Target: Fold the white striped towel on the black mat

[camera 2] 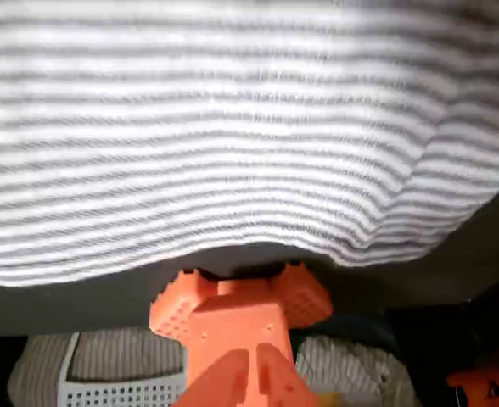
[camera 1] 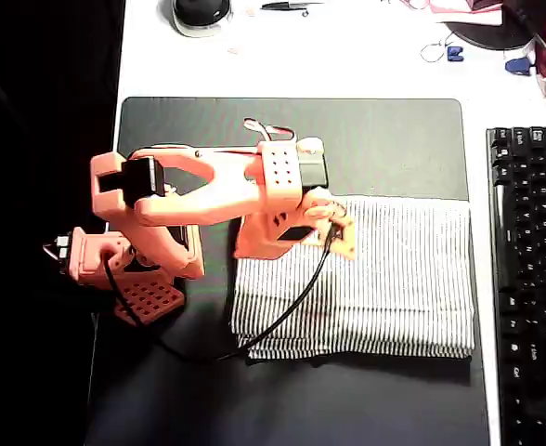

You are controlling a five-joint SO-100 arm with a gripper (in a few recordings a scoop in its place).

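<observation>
The white striped towel (camera 1: 394,279) lies flat on the right half of the black mat (camera 1: 384,139), with doubled layers showing along its near edge. My orange gripper (camera 1: 340,232) hangs over the towel's upper left corner and hides it. In the wrist view the towel (camera 2: 232,127) spans the upper part, and its edge arches just beyond the gripper (camera 2: 241,297). A dark strip of mat (camera 2: 80,297) shows between them. The fingers (camera 2: 271,373) sit together with only a thin seam between them, and no cloth shows in it.
A black keyboard (camera 1: 528,279) runs along the mat's right side. The arm's base (camera 1: 134,269) stands on the mat's left edge, and its black cable (camera 1: 292,311) trails across the towel's left part. A dark round object (camera 1: 201,11) lies on the white desk behind.
</observation>
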